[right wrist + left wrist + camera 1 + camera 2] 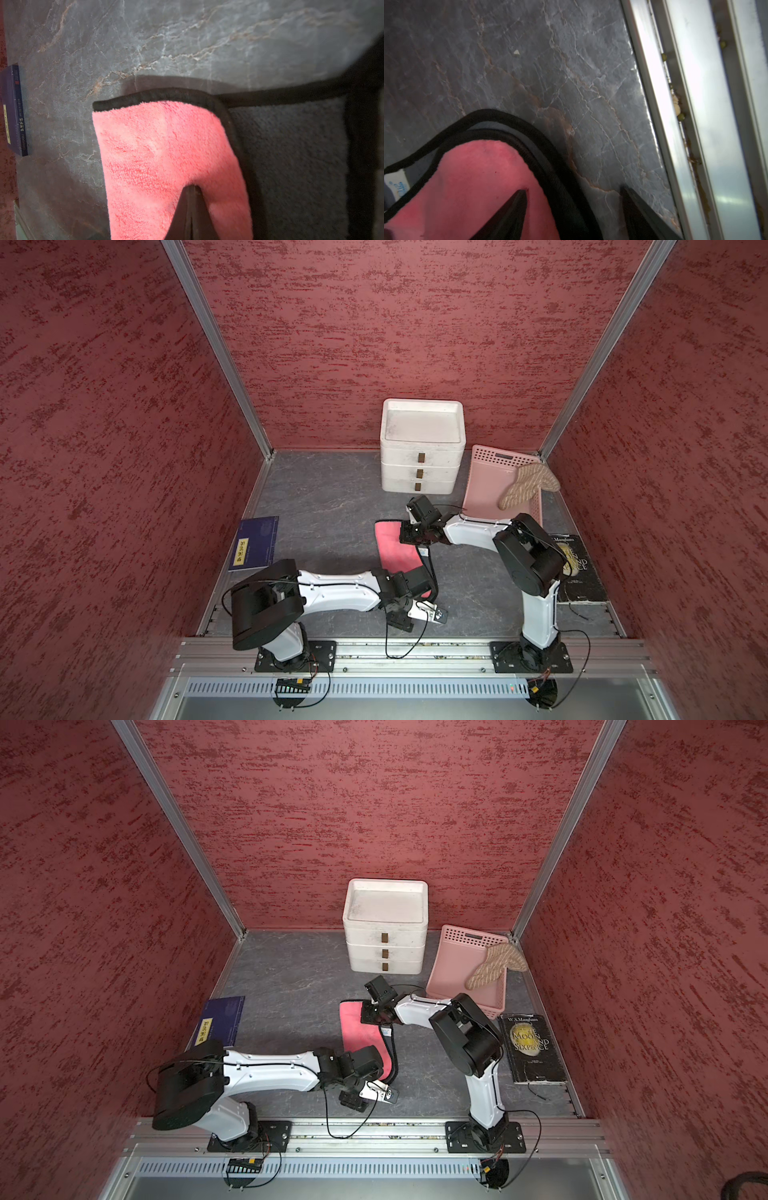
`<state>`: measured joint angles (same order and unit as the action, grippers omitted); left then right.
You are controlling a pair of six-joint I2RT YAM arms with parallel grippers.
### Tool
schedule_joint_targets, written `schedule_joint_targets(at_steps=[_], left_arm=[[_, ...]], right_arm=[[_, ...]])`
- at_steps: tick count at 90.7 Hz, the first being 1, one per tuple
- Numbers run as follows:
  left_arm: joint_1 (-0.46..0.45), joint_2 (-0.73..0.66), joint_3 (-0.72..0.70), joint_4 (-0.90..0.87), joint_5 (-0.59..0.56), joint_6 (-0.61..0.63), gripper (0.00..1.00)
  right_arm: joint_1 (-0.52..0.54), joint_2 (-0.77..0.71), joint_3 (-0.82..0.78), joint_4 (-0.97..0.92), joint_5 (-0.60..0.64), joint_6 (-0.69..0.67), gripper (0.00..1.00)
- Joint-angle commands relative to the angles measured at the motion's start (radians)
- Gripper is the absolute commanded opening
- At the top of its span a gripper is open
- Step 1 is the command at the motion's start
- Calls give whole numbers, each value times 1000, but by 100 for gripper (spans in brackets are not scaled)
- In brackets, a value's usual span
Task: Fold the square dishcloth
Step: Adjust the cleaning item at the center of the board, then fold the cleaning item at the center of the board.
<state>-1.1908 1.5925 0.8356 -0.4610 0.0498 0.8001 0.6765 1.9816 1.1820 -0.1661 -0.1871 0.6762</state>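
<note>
The square dishcloth (395,549) (359,1029) is pink with black trim and a grey underside, and it lies mid-table partly folded over. In the right wrist view its pink flap (166,145) lies over the grey side (291,155), puckered around my right gripper (192,187), which is shut on it at the far end (409,533). At the cloth's near corner my left gripper (574,189) is open. One of its fingers (517,203) is over the pink face (477,176) and the other over bare table, so they straddle the black trim. From above, the left wrist (415,585) hides its fingers.
A white three-drawer unit (422,448) stands at the back. To its right is a pink basket (490,485) with a knitted piece (528,483) on its rim. A dark book (577,568) lies at the right, a blue book (253,543) at the left. The metal front rail (695,104) runs close to the left gripper.
</note>
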Motion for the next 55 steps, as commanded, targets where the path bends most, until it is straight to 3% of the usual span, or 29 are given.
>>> schedule_joint_targets(at_steps=[1,13,26,41,55], left_arm=[[16,57,20,-32,-43,-1,72],[53,73,16,-46,-42,-4,63],[93,33,-13,-81,-18,0,40],[99,-53,-75,-138,22,2,23],[100,-189,-96,-235,69,-17,17]], right_arm=[[-3,12,-81,-76,102,17,0],[3,-34,-133,-63,107,19,0],[21,-111,-181,-66,101,9,0],[45,-196,-160,-119,77,-35,3],[116,-246,-124,-126,62,-32,4]])
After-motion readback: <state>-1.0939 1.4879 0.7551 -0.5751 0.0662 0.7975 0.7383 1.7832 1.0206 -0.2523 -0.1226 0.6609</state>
